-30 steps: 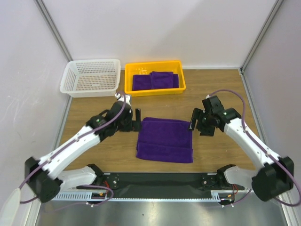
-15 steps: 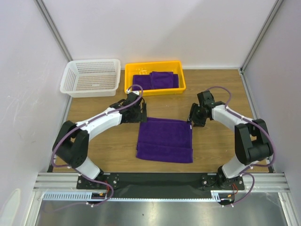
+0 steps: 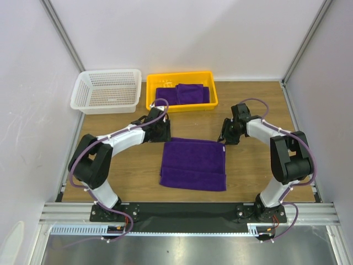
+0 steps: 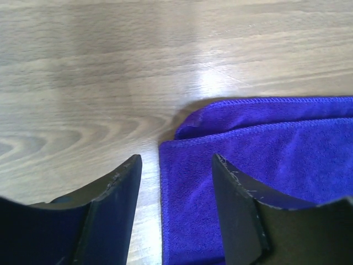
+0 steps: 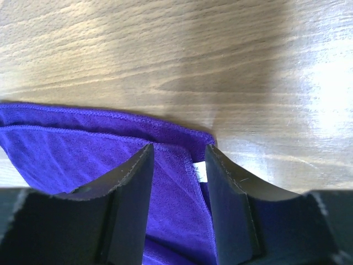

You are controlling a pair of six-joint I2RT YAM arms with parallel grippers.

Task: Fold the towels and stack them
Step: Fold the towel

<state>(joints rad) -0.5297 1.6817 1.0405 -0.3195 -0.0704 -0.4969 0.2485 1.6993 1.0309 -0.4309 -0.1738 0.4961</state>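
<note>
A deep purple towel lies folded flat on the wooden table between the arms. My left gripper is down at its far left corner. In the left wrist view the gripper is open, one finger on bare wood and the other over the towel, whose left edge runs between them. My right gripper is at the far right corner. In the right wrist view it is open astride the towel corner and a white label. More folded towels lie in the yellow tray.
A white mesh basket stands to the left of the yellow tray at the back of the table. White walls with metal posts close in the table on the left, right and back.
Both arms have stretched forward and lowered their grippers onto the towel's far corners. Both sets of jaws have narrowed around the cloth edges. The towel has not shifted.
</note>
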